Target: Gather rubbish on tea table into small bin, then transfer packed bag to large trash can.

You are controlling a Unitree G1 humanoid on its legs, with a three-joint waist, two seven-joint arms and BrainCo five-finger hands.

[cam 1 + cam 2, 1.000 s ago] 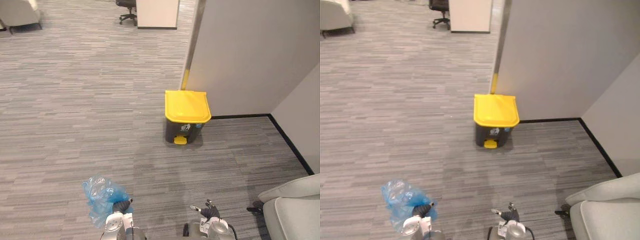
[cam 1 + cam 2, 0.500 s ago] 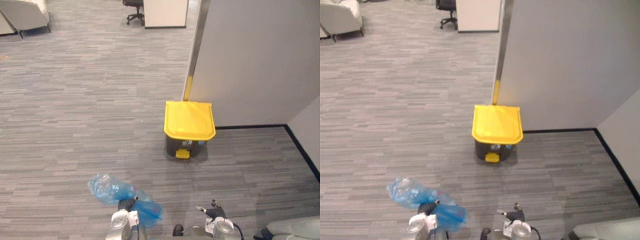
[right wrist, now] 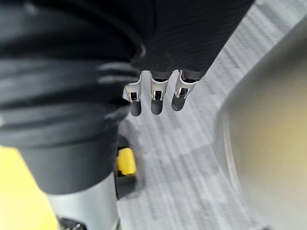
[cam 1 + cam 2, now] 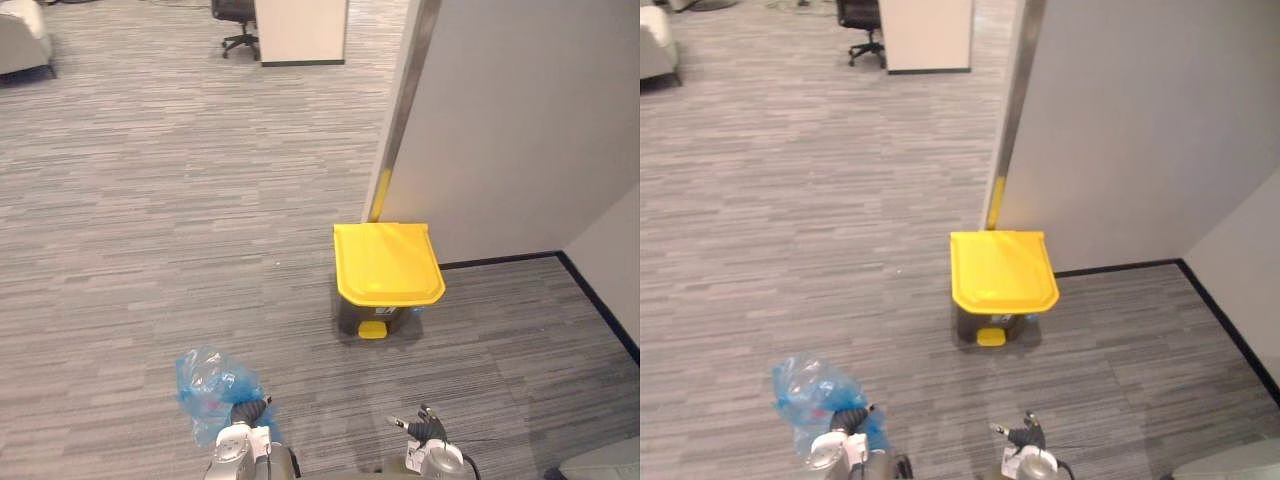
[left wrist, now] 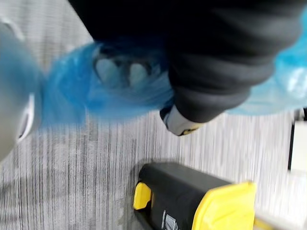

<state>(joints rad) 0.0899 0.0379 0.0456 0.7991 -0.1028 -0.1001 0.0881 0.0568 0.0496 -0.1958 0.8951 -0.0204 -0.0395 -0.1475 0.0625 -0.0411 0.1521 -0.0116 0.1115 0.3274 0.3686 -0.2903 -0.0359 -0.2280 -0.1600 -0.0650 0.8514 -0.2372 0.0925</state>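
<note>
The blue bag [image 4: 208,383], crumpled and bulging, hangs low over the carpet floor [image 4: 150,220] in the left eye view. It is bunched in the left hand [image 4: 246,412], which closes on its top. The right hand [image 4: 424,431] is near the lower edge, apart from the bag, with nothing in it. Ahead stands the trash can [image 4: 388,262], dark-bodied with a yellow lid down and a yellow pedal at its foot, set against a grey wall [image 4: 520,120]. An office chair [image 4: 236,14] is far off at the top.

The right eye view gives the same layout: the bag to the left, well apart from the can.

In the left wrist view, blue plastic wraps under the dark cover. Curled fingers [image 5: 109,72] show faintly through it, clenched round the bag. The can lies beyond, over the carpet.

In the right wrist view the fingers [image 3: 153,94] point out straight and relaxed, holding nothing. The can's yellow pedal shows past them.
</note>
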